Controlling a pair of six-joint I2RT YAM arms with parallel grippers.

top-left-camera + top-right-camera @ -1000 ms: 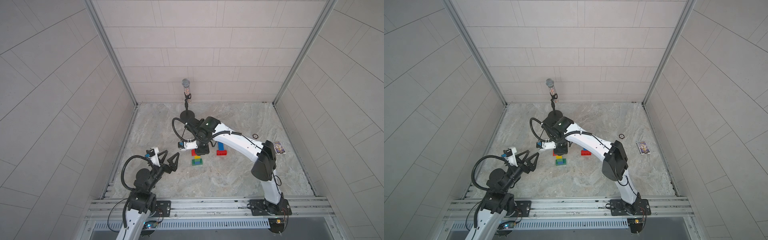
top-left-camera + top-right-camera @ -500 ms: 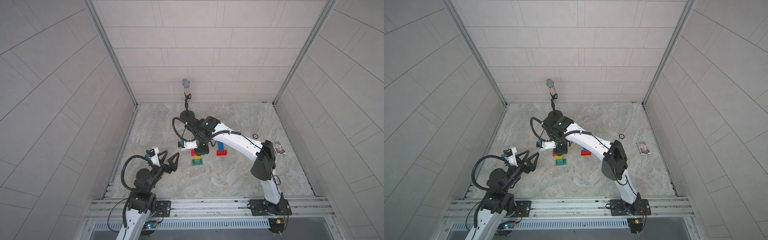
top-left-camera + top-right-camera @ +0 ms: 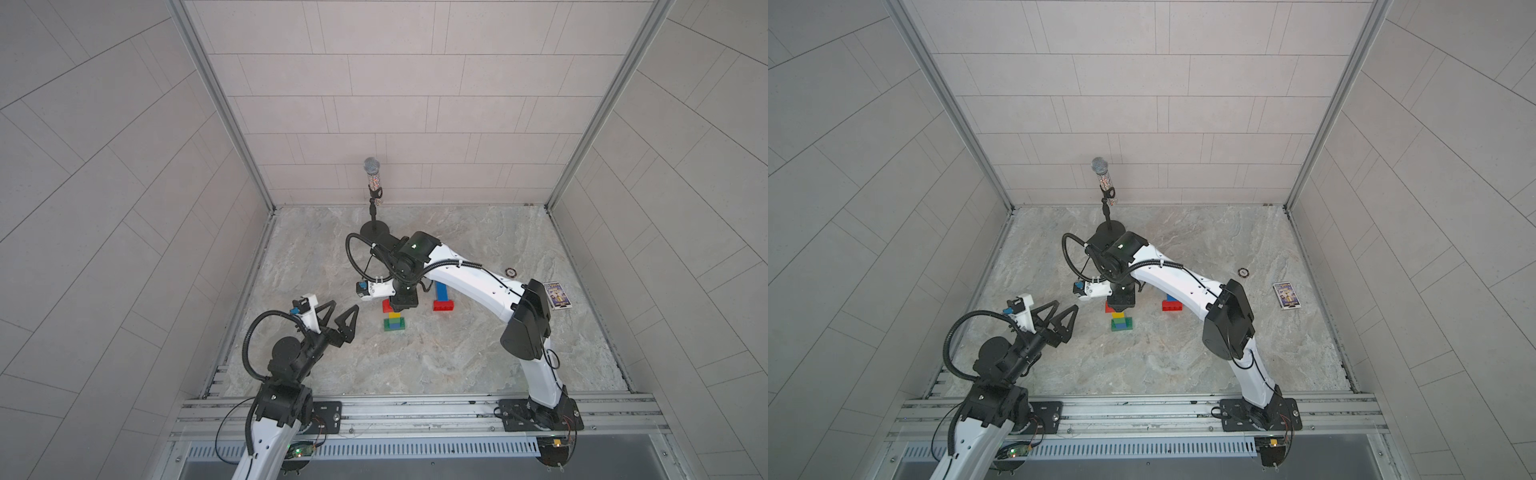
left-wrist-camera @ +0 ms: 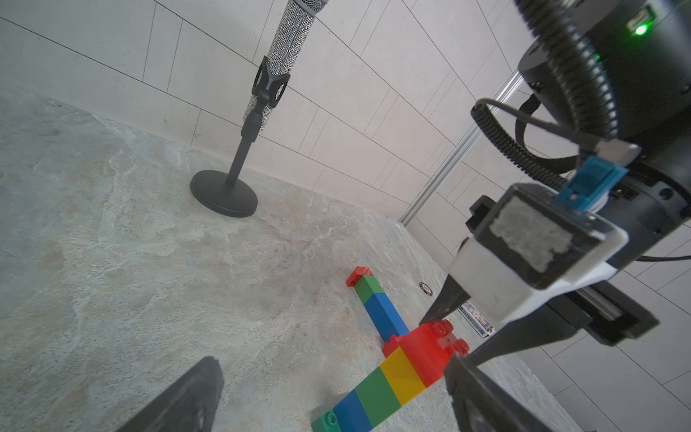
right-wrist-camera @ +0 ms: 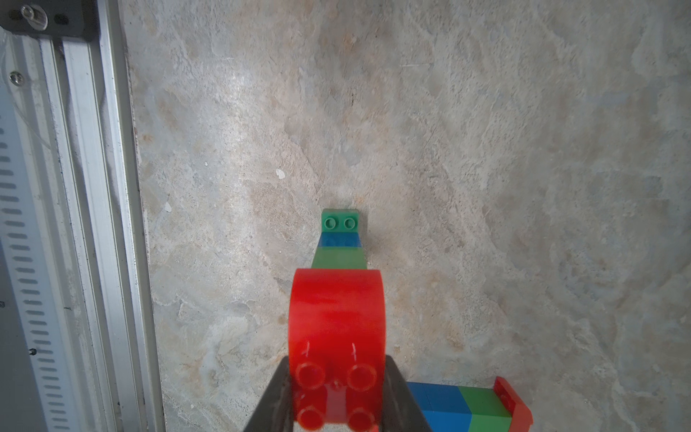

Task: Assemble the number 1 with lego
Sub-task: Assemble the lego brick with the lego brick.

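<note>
A stack of lego stands upright on the table: green [image 5: 340, 223], blue, green, yellow [image 4: 402, 376], with a red brick [image 5: 336, 318] at its top. My right gripper [image 5: 336, 374] is shut on that red brick, one finger on each side; in both top views it [image 3: 401, 306] covers most of the brick. Beside it lies a lego row [image 3: 441, 296] of blue, green and red [image 4: 385, 316]. My left gripper [image 3: 338, 313] hangs open over the table to the left of the lego, holding nothing.
A glittery microphone on a black stand [image 3: 371, 195] rises at the back of the table. A small ring [image 3: 510, 272] and a printed card [image 3: 558, 295] lie at the right. An aluminium rail [image 3: 415, 411] runs along the front edge.
</note>
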